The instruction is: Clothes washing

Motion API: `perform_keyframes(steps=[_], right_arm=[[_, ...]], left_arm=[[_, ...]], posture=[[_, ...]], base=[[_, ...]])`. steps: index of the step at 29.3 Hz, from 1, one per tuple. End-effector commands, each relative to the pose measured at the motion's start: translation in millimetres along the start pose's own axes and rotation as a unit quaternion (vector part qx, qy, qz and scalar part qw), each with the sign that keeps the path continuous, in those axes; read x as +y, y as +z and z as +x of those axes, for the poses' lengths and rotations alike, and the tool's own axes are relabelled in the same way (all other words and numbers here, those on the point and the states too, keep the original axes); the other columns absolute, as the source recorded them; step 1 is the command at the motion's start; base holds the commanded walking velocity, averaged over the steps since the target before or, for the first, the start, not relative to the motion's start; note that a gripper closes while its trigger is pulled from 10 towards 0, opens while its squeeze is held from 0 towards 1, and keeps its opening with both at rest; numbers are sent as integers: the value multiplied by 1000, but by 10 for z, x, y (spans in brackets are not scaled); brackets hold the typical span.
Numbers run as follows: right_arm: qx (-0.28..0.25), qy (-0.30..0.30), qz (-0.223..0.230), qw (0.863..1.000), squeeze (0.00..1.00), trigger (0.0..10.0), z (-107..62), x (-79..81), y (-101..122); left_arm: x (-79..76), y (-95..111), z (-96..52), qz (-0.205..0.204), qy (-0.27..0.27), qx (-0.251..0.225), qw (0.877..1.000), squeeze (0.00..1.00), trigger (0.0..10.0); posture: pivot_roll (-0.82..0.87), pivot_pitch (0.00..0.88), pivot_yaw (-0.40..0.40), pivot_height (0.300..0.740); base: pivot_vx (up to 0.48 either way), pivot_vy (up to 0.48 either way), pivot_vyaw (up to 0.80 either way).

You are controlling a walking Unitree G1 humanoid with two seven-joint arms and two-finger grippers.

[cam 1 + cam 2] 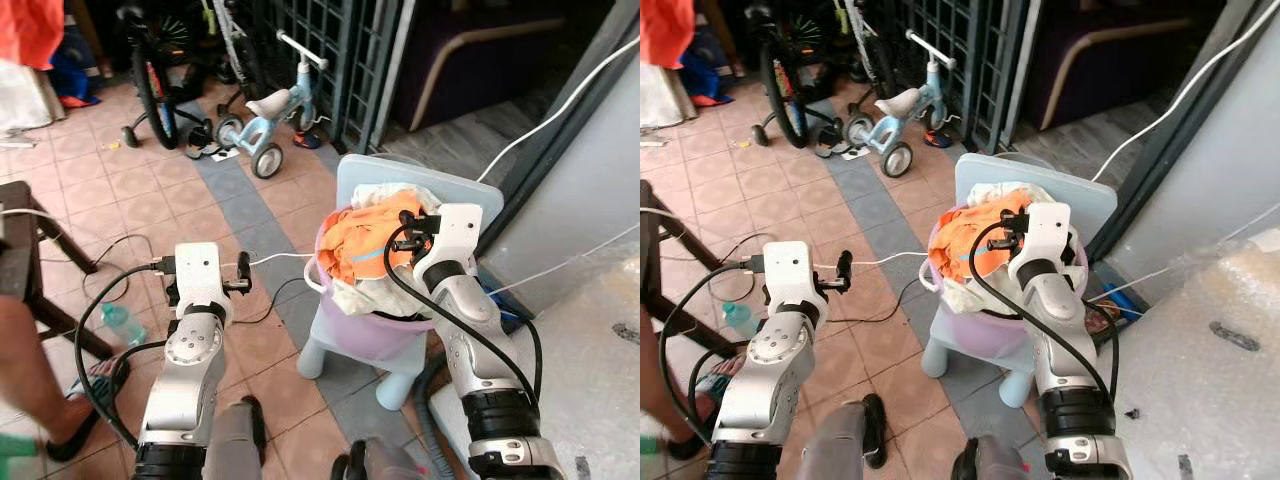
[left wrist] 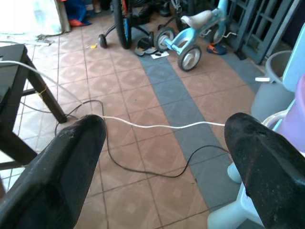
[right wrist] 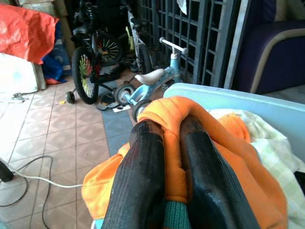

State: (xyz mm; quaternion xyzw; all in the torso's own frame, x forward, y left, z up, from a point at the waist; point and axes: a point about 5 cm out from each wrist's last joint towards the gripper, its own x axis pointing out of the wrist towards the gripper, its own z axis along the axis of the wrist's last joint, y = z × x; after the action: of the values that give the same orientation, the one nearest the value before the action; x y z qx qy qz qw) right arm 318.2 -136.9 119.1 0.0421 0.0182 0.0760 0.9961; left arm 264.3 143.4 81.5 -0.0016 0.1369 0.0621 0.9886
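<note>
Right claw (image 3: 167, 162) pinching one orange garment (image 3: 224, 157); one purple basket (image 1: 372, 335)

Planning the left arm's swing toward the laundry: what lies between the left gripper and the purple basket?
In the left wrist view, tiled floor crossed by a white cable and a black cable lies between the open left gripper and the purple basket.
</note>
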Motion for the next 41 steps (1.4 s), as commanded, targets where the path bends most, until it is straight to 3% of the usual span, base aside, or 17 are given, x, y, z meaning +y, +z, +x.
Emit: perform_keyframes(steps=[1, 12, 15, 20, 21, 25, 37, 41], right_arm=[[-19, -14, -5, 1000, 0, 10000, 6, -73, 76], [-36, -38, -18, 998, 0, 10000, 90, -154, 181], [-50, -58, -47, 996, 0, 10000, 111, -228, 252], [-94, -149, -126, 976, 0, 10000, 156, -514, 519], [-108, -187, -129, 968, 0, 10000, 167, -648, 633], [-127, -229, -148, 954, 0, 10000, 166, -812, 794], [-129, -235, -164, 949, 0, 10000, 205, -787, 780], [-152, -201, -173, 952, 0, 10000, 268, -715, 883]], left_arm=[[-60, 100, 27, 2, -8, -19, 1000, 0, 10000], [-81, 185, 58, -19, -21, -42, 999, 0, 10000], [-92, 194, 63, -23, -25, -44, 998, 0, 10000], [-95, 189, 67, -25, -26, -45, 998, 0, 10000], [-95, 184, 67, -25, -26, -44, 998, 0, 10000], [-97, 187, 72, -27, -28, -45, 998, 0, 10000], [-108, 212, 60, -36, -43, -57, 997, 0, 10000], [-91, 218, 67, -24, -42, -61, 997, 0, 10000]], posture=[[88, 54, -38, 740], [78, 41, -34, 740], [78, 40, -35, 740], [74, 39, -33, 740], [71, 39, -33, 740], [67, 40, -34, 740], [67, 46, -31, 740], [67, 48, -30, 740]], base=[[0, 0, 0], [0, 0, -189], [0, 0, -800], [0, 0, -800], [0, 0, -800], [0, 0, -800], [0, 0, -800], [122, 0, -400]])
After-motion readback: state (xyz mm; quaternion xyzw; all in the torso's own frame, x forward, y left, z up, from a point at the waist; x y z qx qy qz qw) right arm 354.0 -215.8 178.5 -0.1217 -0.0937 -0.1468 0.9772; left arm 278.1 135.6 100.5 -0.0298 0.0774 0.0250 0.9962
